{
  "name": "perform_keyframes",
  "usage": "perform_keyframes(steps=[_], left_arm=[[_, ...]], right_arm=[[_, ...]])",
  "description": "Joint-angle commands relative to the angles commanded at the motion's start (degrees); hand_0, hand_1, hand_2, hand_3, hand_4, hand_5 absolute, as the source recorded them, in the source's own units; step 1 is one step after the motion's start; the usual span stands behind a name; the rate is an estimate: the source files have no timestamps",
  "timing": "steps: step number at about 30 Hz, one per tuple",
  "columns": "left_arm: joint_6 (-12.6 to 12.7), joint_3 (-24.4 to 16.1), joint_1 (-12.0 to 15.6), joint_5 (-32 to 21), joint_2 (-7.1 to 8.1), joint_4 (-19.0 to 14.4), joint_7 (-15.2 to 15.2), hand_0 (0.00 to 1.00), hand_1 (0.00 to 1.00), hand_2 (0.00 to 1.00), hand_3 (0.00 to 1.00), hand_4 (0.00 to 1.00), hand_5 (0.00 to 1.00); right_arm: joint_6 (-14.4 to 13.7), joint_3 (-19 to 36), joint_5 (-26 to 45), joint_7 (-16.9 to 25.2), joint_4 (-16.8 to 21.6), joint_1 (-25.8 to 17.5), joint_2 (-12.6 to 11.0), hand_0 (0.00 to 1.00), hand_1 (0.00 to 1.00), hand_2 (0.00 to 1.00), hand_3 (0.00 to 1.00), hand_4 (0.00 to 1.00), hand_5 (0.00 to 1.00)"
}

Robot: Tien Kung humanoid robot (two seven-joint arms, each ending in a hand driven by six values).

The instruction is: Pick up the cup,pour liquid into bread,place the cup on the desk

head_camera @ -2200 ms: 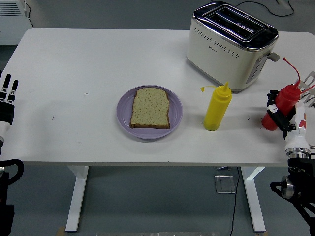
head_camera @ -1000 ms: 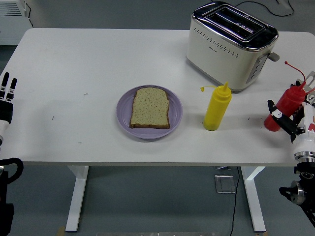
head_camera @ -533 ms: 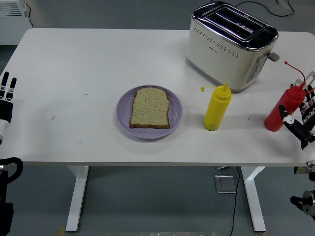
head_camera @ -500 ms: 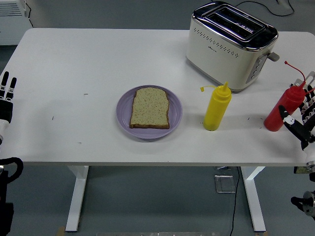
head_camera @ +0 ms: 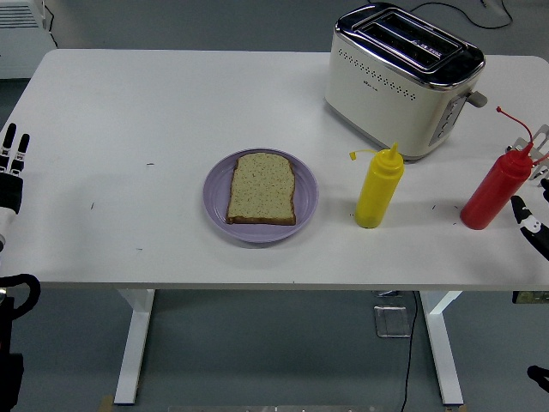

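With the red bottle (head_camera: 495,186) standing free at the counter's (head_camera: 171,103) right end, release looks complete.
Head view: the right hand (head_camera: 533,225) sits beside it, empty, fingers loosely spread; withdraw straight away from the bottle to avoid tipping it. The bread (head_camera: 262,189) lies on its plate (head_camera: 216,202).

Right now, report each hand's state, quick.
Left hand: open, fingers straight, holding nothing, at the table's left edge.
Right hand: mostly out of frame beside the red bottle; open, holding nothing.
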Motion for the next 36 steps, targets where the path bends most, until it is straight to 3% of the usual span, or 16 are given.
perform_keyframes(steps=[4,5,7,10,11,12,16,17,19,21,22,23,28,29,31,36], left_arm=[[0.02,0.09,0.01,0.02,0.05,0.01,0.0,0.785,0.736,0.737,0.694,0.509,0.998],[0.03,0.13,0.05,0.03,0.06,0.03,0.01,0.785,0.736,0.737,0.694,0.51,0.998],[0.03,0.18,0.1,0.03,0.07,0.04,0.01,0.785,0.736,0.737,0.694,0.51,0.998],[0.03,0.29,0.13,0.04,0.08,0.06,0.01,0.785,0.736,0.737,0.694,0.51,0.998],[0.03,0.31,0.14,0.05,0.07,0.06,0.01,0.785,0.736,0.737,0.694,0.51,0.998],[0.02,0.39,0.16,0.06,0.06,0.06,0.02,0.785,0.736,0.737,0.694,0.51,0.998],[0.04,0.58,0.36,0.06,0.02,0.12,0.04,0.785,0.736,0.737,0.694,0.51,0.998],[0.03,0.63,0.37,0.06,-0.02,0.14,0.03,0.786,0.737,0.737,0.694,0.509,0.998],[0.01,0.82,0.37,0.05,-0.02,0.19,0.03,0.786,0.737,0.737,0.694,0.509,0.998],[0.0,0.86,0.4,0.04,-0.03,0.19,0.02,0.786,0.737,0.737,0.694,0.509,0.998],[0.0,0.89,0.45,0.03,-0.05,0.19,0.0,0.786,0.737,0.737,0.694,0.509,0.998],[0.0,0.9,0.51,0.04,-0.03,0.18,0.0,0.785,0.736,0.736,0.694,0.51,0.998],[0.0,0.72,0.64,0.05,0.01,0.14,0.0,0.785,0.736,0.736,0.694,0.51,0.998],[0.0,0.7,0.65,0.05,0.0,0.15,0.0,0.785,0.736,0.737,0.694,0.51,0.998],[0.03,0.64,0.66,0.02,-0.02,0.15,0.01,0.785,0.736,0.737,0.694,0.51,0.998],[-0.01,0.6,0.46,0.0,-0.02,0.08,0.01,0.785,0.736,0.737,0.694,0.51,0.998]], right_arm=[[-4.18,1.58,6.25,4.65,1.3,-2.13,0.25,0.986,0.916,0.998,0.998,0.852,0.193],[-6.34,2.38,8.48,6.6,2.07,-2.8,0.45,0.889,0.78,0.855,0.916,0.83,0.188],[-9.22,3.55,12.82,6.6,3.01,-3.39,0.65,0.889,0.78,0.855,0.916,0.83,0.188],[-10.91,5.13,17.09,6.6,4.14,-3.87,0.8,0.889,0.78,0.855,0.916,0.83,0.188],[-10.89,5.45,17.36,6.6,4.37,-3.89,0.84,0.785,0.719,0.716,0.794,0.722,0.202],[-10.64,6.55,17.8,6.6,5.04,-3.9,0.93,0.785,0.719,0.716,0.794,0.722,0.202],[-6.44,10.56,17.31,6.6,7.43,-2.51,1.44,0.785,0.719,0.716,0.794,0.722,0.202],[-4.76,11.53,17.9,6.6,7.91,-2.11,1.51,0.778,0.729,0.716,0.742,0.653,0.22],[-0.77,13.55,22.21,6.6,8.79,-1.24,1.66,0.778,0.729,0.716,0.742,0.653,0.22],[0.64,14.34,24.44,6.19,9.04,-0.78,1.79,0.778,0.729,0.716,0.742,0.653,0.22],[3.1,16.18,27.04,5.34,9.3,-0.16,1.95,0.778,0.729,0.716,0.742,0.653,0.22],[5.48,17.66,29.59,4.23,9.23,0.4,2.04,0.793,0.742,0.732,0.742,0.598,0.301],[15.28,22.74,41.37,-2.29,7.17,2.75,2.75,0.793,0.742,0.732,0.742,0.598,0.301],[16.41,23.27,43.48,-3.13,6.85,3.13,2.94,0.801,0.745,0.739,0.747,0.58,0.351],[18.01,24.25,47.18,-4.74,6.34,4.13,3.55,0.801,0.745,0.739,0.747,0.58,0.351],[18.1,24.76,49.14,-6.36,5.66,6.24,4.19,0.799,0.742,0.739,0.745,0.57,0.364]])
